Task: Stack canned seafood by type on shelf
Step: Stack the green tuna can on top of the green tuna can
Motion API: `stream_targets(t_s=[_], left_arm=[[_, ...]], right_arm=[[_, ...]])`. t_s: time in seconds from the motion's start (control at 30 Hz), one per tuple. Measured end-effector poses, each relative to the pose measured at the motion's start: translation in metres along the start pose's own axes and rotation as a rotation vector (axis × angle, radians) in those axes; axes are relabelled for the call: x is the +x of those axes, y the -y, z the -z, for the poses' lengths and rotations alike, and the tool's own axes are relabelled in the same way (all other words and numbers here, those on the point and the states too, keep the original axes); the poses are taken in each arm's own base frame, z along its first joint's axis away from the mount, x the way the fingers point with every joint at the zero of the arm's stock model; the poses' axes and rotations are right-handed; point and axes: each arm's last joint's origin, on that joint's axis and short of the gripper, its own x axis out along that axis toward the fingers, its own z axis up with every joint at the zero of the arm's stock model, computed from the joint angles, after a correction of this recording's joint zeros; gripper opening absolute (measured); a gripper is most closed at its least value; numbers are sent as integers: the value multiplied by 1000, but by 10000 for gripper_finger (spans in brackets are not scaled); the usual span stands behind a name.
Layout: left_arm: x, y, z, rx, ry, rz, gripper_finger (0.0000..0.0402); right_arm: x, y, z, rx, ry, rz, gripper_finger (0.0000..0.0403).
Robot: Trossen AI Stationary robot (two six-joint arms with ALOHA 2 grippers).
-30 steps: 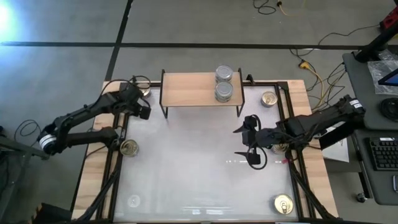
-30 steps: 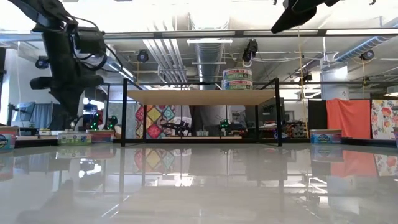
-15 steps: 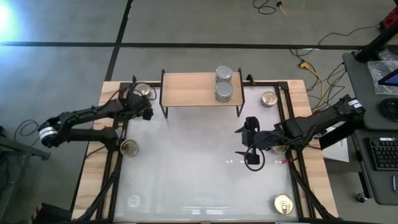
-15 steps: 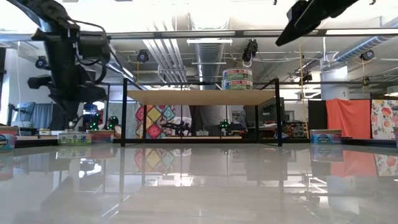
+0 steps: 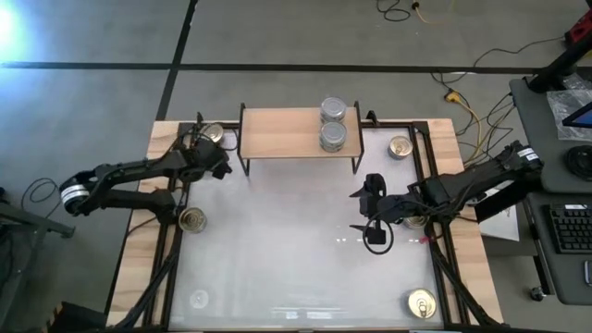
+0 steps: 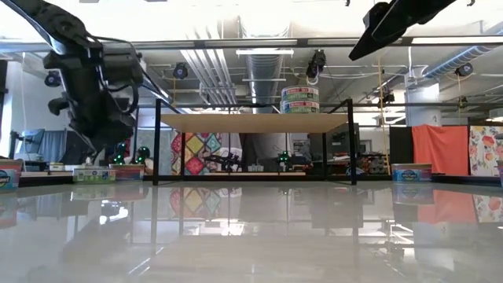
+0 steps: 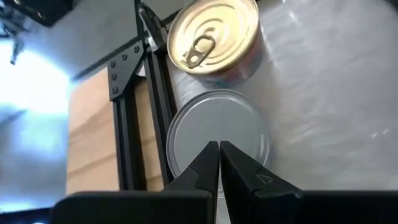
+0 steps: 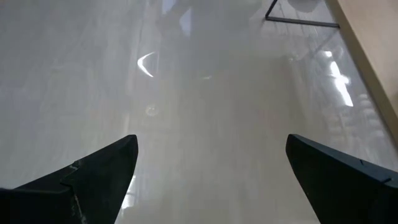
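Observation:
A silver-lidded tin (image 7: 217, 140) and a gold pull-ring tin (image 7: 214, 37) stand side by side at the table's far left corner, by the black frame. My left gripper (image 7: 219, 149) is shut and points down just above the silver lid; it also shows in the high view (image 5: 211, 159) and the low view (image 6: 100, 145). The shelf (image 5: 287, 134) stands at the far edge with two stacks of silver-lidded tins (image 5: 333, 125) on its right part. My right gripper (image 5: 368, 215) is open and empty above the table's right middle.
Gold-lidded tins stand at the left edge (image 5: 191, 219), the far right (image 5: 400, 146) and the near right corner (image 5: 421, 303). Another tin (image 5: 414, 220) is partly hidden by the right arm. The black frame rails (image 7: 127, 124) run beside the corner tins.
My left gripper has gone down and toward the far left corner, and now points at the silver-lidded tin there. The tins have not moved.

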Motion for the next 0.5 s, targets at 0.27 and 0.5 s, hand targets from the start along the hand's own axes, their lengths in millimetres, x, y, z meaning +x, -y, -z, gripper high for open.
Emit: stream_targets(t_s=[0.27,0.5], left_arm=[[21,15,7,128,-36,-119,0],[29,23,6,159,-75,-137,0]], right_arm=[[-1,-3,1,22,1,-10,400],[-4,-12,2,14,4,-40,400]])
